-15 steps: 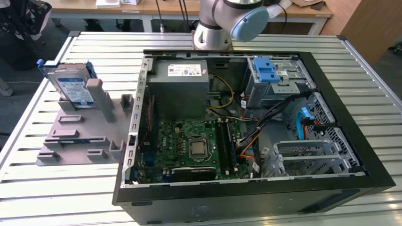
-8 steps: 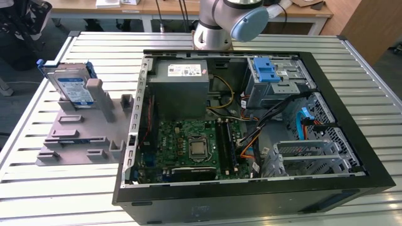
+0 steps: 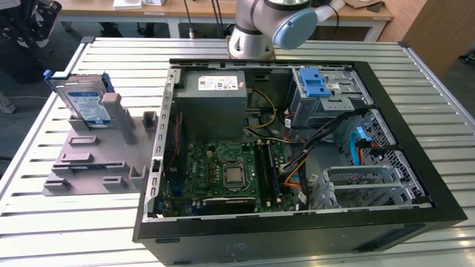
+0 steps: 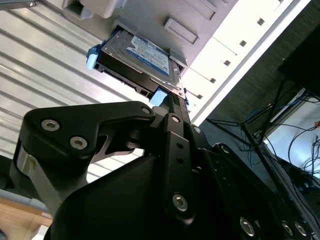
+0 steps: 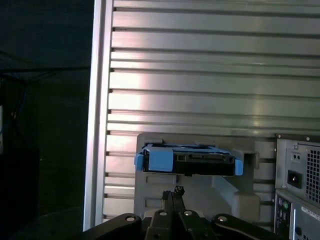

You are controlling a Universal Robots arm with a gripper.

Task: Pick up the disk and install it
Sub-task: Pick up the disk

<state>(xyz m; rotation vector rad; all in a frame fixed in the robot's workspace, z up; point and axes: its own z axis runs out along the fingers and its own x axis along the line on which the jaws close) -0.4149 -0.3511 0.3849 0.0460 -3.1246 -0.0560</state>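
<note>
The disk [image 3: 85, 103] is a silver hard drive with a white-and-blue label in a blue carrier frame. It stands on edge in a grey holder [image 3: 89, 161] on the exterior view's left, outside the computer. In the first wrist view the disk [image 4: 142, 55] [image 5: 187, 160] lies just beyond my fingertips with a gap between them; in the second my fingertips overlap its near edge. My gripper [image 5: 173, 192] [image 4: 171, 107] points at its blue edge, fingers shut together and holding nothing.
An open black computer case [image 3: 415, 139] fills the middle of the slatted metal table [image 3: 74, 222]. Inside are a grey power-supply box [image 3: 215, 89], a motherboard [image 3: 230, 172] and a metal cage with a blue latch [image 3: 326, 92]. The arm's base [image 3: 256, 28] stands behind the case.
</note>
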